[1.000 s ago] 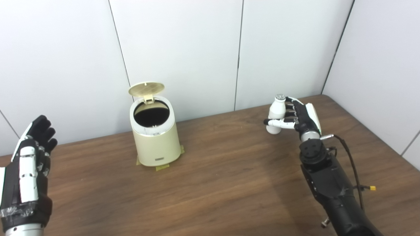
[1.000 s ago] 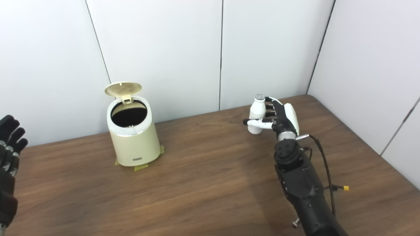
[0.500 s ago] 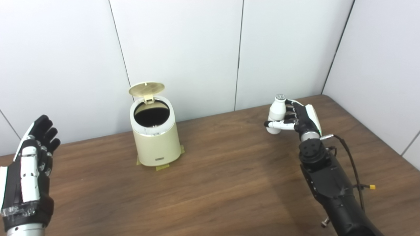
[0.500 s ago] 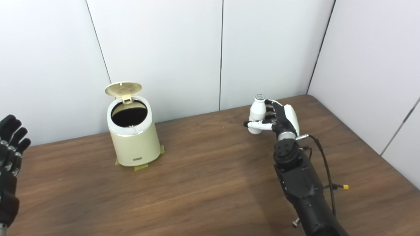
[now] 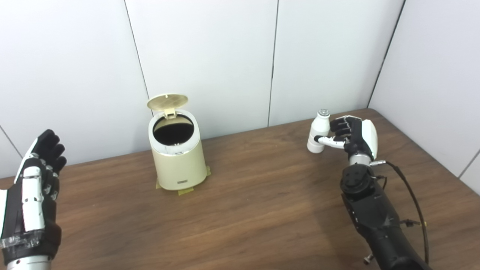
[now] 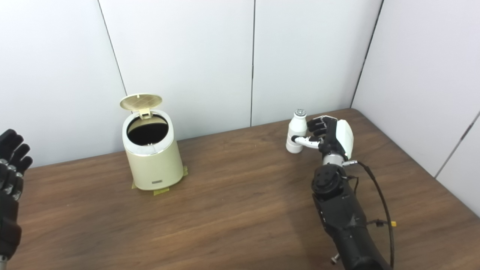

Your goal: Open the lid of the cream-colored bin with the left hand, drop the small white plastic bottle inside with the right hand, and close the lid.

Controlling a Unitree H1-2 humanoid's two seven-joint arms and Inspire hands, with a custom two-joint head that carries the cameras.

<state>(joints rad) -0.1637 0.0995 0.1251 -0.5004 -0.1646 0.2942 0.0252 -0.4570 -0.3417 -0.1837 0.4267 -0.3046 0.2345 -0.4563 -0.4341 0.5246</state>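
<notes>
The cream-colored bin (image 5: 179,159) stands at the back left of the table with its round lid (image 5: 167,101) tipped up and its dark inside showing. At the back right, the small white plastic bottle (image 5: 317,132) stays upright with its silver cap on top. My right hand (image 5: 354,137) is beside it, thumb across the bottle's front and fingers curled against its right side. Its base is at table level; I cannot tell whether it is lifted. My left hand (image 5: 35,187) is raised at the far left, well apart from the bin, open and holding nothing.
The brown wooden table (image 5: 255,210) ends against white wall panels (image 5: 210,56) behind the bin and along the right side. Yellow tape tabs (image 5: 185,191) stick out under the bin's base. A black cable (image 5: 407,187) loops off my right forearm.
My right hand has turned and shifted right, its fingers curling in closer on the bottle, which moved slightly right with it. The left hand barely moved. Bin and lid are unchanged.
</notes>
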